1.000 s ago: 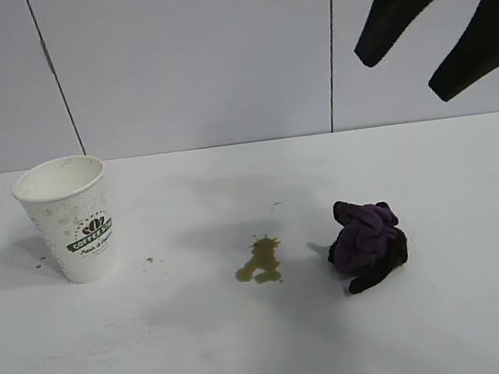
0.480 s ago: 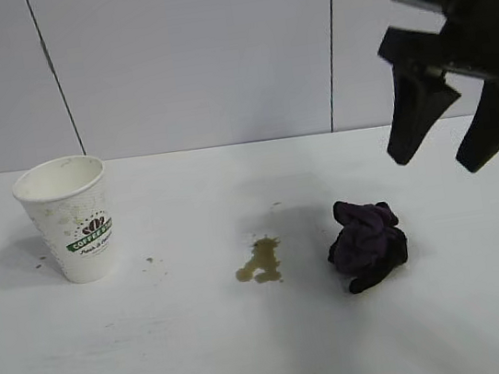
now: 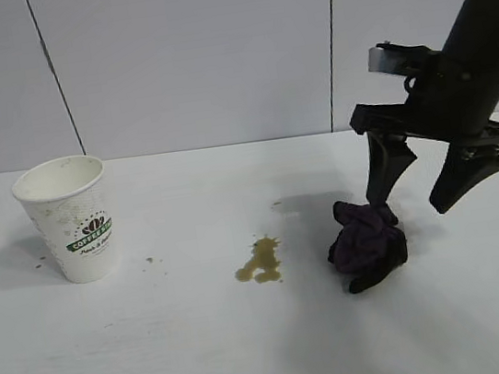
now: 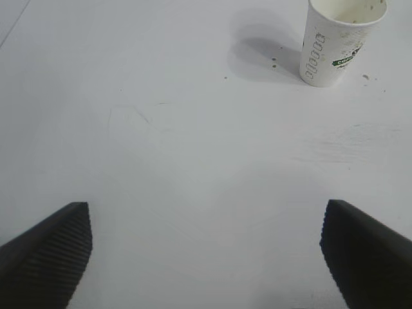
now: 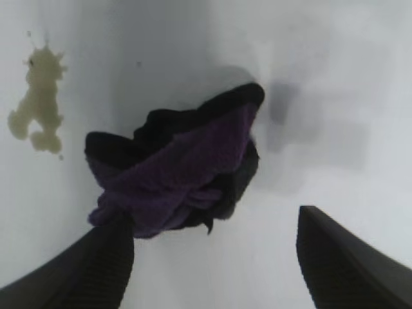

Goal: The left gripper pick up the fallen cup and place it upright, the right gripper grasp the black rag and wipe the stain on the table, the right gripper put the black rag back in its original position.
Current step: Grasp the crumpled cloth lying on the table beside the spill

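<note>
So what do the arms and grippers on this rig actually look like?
The right gripper is matte black, with two long tapered fingers, a black arm and a small silver-grey block at the wrist. The left gripper shows only two black fingertips with ribbed pads.

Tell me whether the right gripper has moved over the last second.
Yes. The right gripper has come down from the upper corner of the exterior view and now hangs open just above the black rag, which lies where it did.

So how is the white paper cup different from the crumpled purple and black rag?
The white paper cup with the green logo stands stiff and upright; the wadded purple-black rag lies soft and lumpy. The cup is taller and pale, the rag lower and dark. The cup stands alone; the open right gripper hangs over the rag. Both sit on the white table.
</note>
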